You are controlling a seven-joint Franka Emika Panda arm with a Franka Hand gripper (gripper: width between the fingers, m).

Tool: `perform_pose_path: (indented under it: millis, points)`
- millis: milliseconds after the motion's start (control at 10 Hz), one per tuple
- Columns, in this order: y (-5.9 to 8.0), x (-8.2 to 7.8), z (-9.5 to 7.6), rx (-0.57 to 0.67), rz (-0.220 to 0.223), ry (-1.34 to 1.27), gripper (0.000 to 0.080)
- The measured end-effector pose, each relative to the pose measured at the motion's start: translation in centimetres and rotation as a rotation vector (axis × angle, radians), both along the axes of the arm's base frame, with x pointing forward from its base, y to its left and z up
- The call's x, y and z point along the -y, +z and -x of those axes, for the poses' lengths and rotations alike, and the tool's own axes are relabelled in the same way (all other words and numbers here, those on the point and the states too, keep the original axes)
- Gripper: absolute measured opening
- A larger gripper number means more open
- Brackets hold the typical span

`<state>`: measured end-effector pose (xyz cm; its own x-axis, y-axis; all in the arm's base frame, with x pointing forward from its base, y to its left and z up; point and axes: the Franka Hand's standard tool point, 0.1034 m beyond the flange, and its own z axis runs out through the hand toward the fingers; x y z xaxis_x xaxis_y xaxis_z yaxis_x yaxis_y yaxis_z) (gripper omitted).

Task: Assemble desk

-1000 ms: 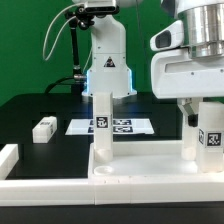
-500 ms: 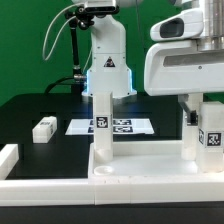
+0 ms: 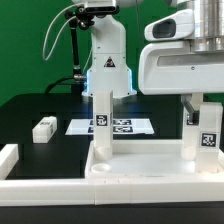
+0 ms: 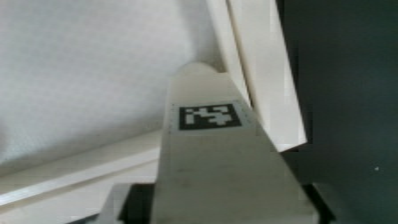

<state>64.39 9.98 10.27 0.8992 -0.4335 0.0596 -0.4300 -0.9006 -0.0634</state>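
On the black table in the exterior view, the desk top (image 3: 150, 168) lay as a shallow tray, with three legs standing in it: one leg (image 3: 102, 125) at the exterior view's left, two more legs at the right under the gripper (image 3: 203, 108). A fourth leg (image 3: 44, 129) lay loose beside the marker board (image 3: 130, 126). From the wrist view, a tagged leg (image 4: 217, 140) stood between the fingers; they pinched it.

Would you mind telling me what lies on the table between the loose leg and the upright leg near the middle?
In the exterior view, the left part of the marker board lies between the loose leg and the upright leg; the board runs on behind the latter.
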Motion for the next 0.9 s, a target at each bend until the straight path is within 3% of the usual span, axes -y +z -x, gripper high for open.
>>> perform_pose_path:
  millis: [300,600,700,800,900]
  points:
    - [0.0,2.8,0.0,-0.031,0.036,-0.297,0.0294]
    - [0.0,3.2,0.1,-0.03,0.04,-0.313,0.0297]
    - [0.0,3.2,0.1,-0.031,0.04,-0.314,0.0384]
    - [0.0,3.2,0.1,-0.031,0.039,-0.314,0.0384]
    - [0.4,3.4,0.0,-0.03,0.036,-0.31,0.0566]
